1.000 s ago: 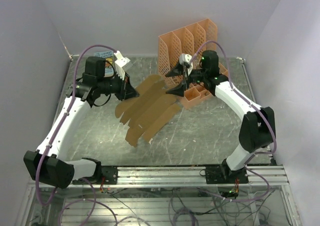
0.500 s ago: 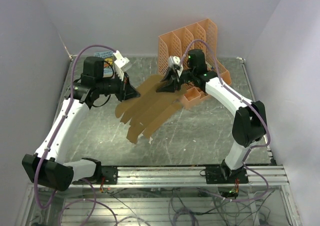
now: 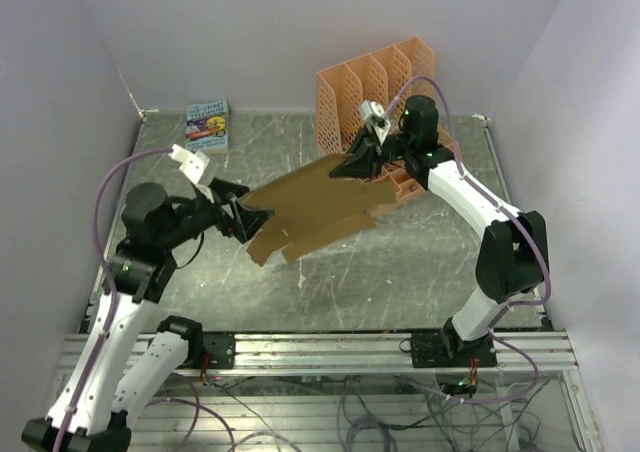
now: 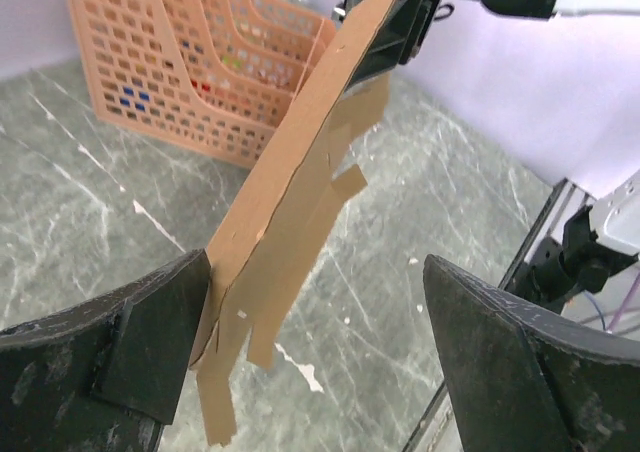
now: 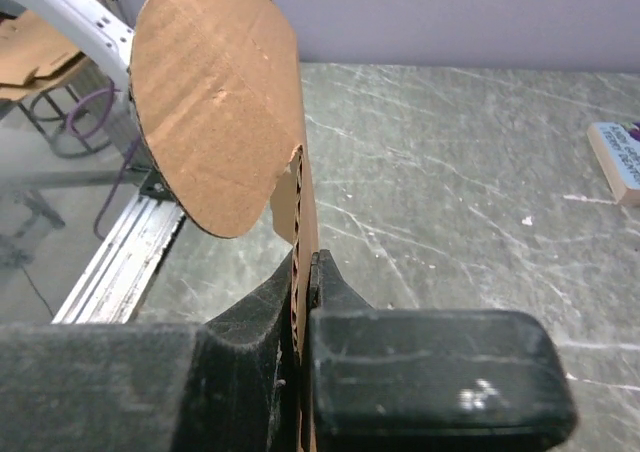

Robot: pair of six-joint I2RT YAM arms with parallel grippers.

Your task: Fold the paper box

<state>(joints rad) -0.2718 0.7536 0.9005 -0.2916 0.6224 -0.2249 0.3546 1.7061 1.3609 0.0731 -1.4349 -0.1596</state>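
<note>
The paper box (image 3: 310,207) is a flat tan cardboard sheet with tabbed flaps, held slanting above the table. My right gripper (image 3: 352,164) is shut on its far right end, just in front of the orange rack. In the right wrist view the corrugated edge (image 5: 215,112) is pinched between the closed fingers of the right gripper (image 5: 305,272). My left gripper (image 3: 250,210) stands open at the sheet's near left end. In the left wrist view the sheet (image 4: 300,162) hangs close beside the left finger of the left gripper (image 4: 315,332), with a wide gap to the other finger.
An orange perforated file rack (image 3: 375,82) stands at the back right, right behind the right gripper. A small colourful book (image 3: 207,125) lies at the back left. The table's aluminium rail (image 3: 350,347) runs along the near edge.
The left gripper has opened, let go of the sheet and drawn back toward the near left. The right gripper has shut on the sheet's far end and holds it up.
</note>
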